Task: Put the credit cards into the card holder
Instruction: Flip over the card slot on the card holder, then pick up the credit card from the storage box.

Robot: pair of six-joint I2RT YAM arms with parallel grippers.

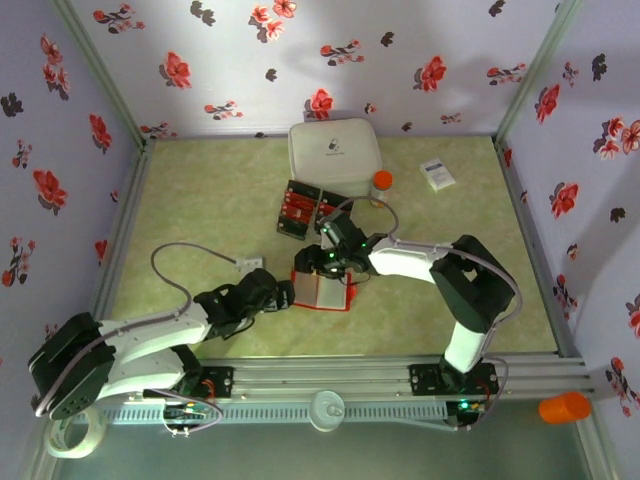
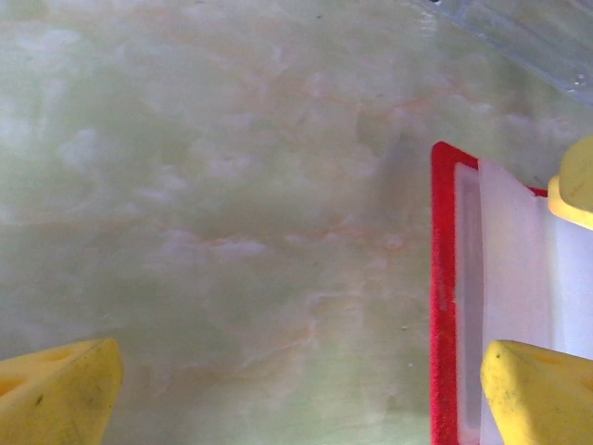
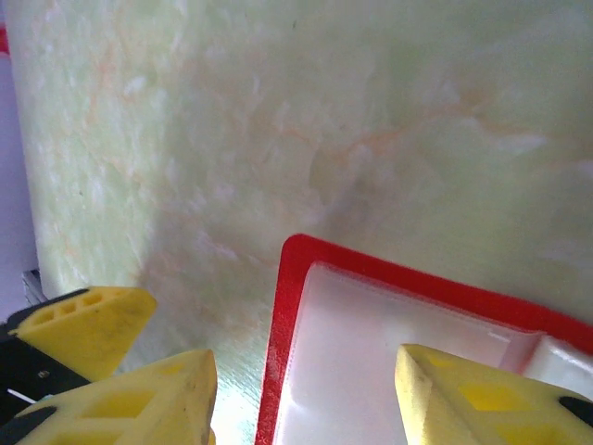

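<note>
Your left gripper (image 1: 286,293) sits low over the bench (image 1: 200,200), fully released. Its fingers (image 2: 56,389) are spread wide with bare bench and the wallet's red edge between them. The wallet (image 1: 320,290) lies right beside it on its right, flat and open, pale pocket side up. On the left wrist cam the red edge runs up just inside the right-hand finger; I can't tell if they touch.

Just past that, your right gripper (image 1: 335,265) hangs over the wallet's far edge, pointing down. The jaws are roughly half apart and not clamped on anything. On its own cam one finger (image 3: 482,399) is over the pale pocket and the other is over bare bench off the wallet's corner, with the red rim between them. I can't tell whether it's actually pressing on the pocket.

The cards (image 1: 296,203) are beyond the right gripper and a bit to its left. They sit in two black trays (image 1: 291,232) side by side, apart from the wallet. Just behind the trays is a white box (image 1: 335,155), with an orange-capped bottle (image 1: 381,183) at its right corner. A small box (image 1: 437,174) lies further right, well apart.
</note>
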